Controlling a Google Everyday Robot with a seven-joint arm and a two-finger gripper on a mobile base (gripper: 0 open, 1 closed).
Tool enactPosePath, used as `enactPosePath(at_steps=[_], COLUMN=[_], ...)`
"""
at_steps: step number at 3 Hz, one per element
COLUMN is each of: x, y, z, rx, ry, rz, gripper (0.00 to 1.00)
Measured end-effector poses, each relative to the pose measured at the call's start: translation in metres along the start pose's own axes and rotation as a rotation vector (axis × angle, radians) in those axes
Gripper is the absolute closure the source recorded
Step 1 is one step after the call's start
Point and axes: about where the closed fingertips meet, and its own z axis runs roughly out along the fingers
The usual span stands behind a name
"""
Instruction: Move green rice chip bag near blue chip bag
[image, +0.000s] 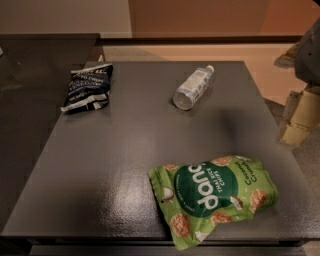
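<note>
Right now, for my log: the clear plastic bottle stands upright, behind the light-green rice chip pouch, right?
No. Camera view shows the clear plastic bottle lying on its side, behind the light-green rice chip pouch. The grey hand sits at the right edge.

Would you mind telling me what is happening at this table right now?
Nothing is being handled at the moment. The robot's tool hangs at the right edge of the view, off the side of the table and touching nothing. The green rice chip bag lies flat near the front right, while the blue chip bag lies at the far left corner, so the two are well apart. A clear bottle lies on its side towards the back.
</note>
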Motion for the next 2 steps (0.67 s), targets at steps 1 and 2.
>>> enactPosePath(at_steps=[1,2], x=[0.0,-0.005], y=[0.0,0.014], z=[0.0,0.011], rx=[0.0,-0.051], ry=[0.0,-0.023], rz=[0.0,-0.038], gripper=[0.0,0.0])
